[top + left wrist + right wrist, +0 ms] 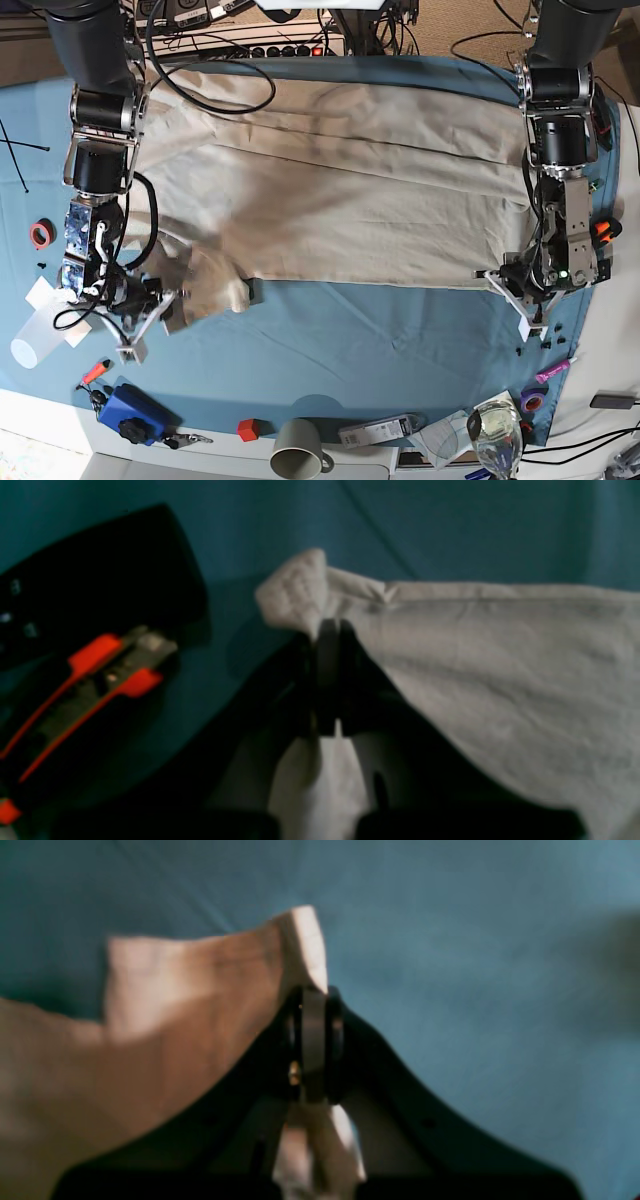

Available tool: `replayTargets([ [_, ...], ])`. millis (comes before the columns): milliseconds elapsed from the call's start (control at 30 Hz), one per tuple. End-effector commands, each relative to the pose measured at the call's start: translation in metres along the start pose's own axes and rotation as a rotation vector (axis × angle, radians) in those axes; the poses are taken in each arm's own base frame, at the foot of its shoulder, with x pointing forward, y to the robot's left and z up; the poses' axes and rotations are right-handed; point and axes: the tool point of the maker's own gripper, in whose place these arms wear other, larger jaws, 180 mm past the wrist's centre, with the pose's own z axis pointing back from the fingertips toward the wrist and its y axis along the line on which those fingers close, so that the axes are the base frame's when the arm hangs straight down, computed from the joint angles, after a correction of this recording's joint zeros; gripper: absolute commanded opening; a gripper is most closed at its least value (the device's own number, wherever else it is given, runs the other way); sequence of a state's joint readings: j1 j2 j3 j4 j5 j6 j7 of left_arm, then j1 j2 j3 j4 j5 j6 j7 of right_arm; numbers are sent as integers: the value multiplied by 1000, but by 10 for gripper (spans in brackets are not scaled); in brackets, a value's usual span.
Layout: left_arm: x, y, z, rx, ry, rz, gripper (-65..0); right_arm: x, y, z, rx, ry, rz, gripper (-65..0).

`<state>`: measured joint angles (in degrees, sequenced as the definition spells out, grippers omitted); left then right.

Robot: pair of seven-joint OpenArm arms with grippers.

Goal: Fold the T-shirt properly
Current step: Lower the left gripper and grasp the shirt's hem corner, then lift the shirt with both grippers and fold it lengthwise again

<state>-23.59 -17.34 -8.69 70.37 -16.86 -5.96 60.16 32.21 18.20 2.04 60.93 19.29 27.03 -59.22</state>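
Beige T-shirt (340, 190) spread across frame centre, left gripper (327, 630) clenched on T-shirt corner, right gripper (312, 995) clenched on opposite corner

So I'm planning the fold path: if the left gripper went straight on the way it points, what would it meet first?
Beyond the shirt corner clamped in the left gripper, probably only the blue cloth; depth is unclear.

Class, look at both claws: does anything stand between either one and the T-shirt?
Nothing visible does. The left claw and the right claw are each already shut on an edge of the T-shirt.
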Motion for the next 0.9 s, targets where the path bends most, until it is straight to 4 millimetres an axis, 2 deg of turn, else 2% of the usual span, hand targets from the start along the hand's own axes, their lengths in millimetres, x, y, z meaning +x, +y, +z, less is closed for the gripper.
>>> replayTargets([
  [0, 30, 5, 14, 16, -74, -15, -650, 30, -9, 16, -23, -81, 15, -650],
  [133, 37, 1, 27, 18, -83, -36, -650, 46, -15, 30, -41, -144, 7, -650],
  [367, 33, 3, 36, -29, -46, -16, -650, 50, -30, 52, 36, -197, -101, -650],
  [500, 31, 16, 44, -33, -23, -18, -650, 45, -47, 68, 41, -185, -137, -650],
  [633, 28, 14, 49, -98, -9, -31, -650, 40, -54, 77, 55, -165, -142, -650],
  [733, 27, 6, 52, -154, -1, -31, -650, 37, -50, 81, 74, -148, -120, -650],
  [867, 22, 6, 52, -156, 22, -31, -650, 25, -44, 86, 63, -132, -71, -650],
])
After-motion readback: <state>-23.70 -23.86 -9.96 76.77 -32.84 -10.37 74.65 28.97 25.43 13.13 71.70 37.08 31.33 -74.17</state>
